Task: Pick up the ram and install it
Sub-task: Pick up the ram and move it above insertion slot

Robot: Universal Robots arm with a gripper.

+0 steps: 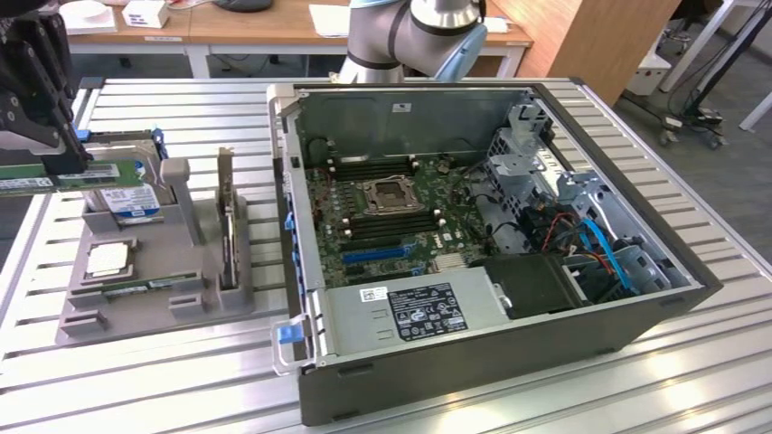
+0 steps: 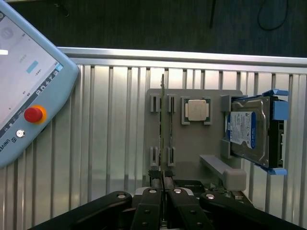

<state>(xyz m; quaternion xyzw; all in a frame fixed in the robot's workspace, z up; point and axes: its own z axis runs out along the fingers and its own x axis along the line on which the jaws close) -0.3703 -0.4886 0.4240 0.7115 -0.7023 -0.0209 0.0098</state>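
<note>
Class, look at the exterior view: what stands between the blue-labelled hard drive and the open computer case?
The dark expansion card, upright on edge in the grey holder, stands between hard drive and case, in the exterior view.

Single arm (image 1: 417,36), its grey and blue joints rising at the table's (image 1: 675,380) far edge. The gripper (image 1: 54,165) hangs above the table's edge on the exterior view's left, fingers (image 2: 151,201) pressed together on the ram (image 1: 99,174), held level.

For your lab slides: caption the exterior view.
Robot hand grips RAM stick near grey parts holder, beside open computer case.
</note>
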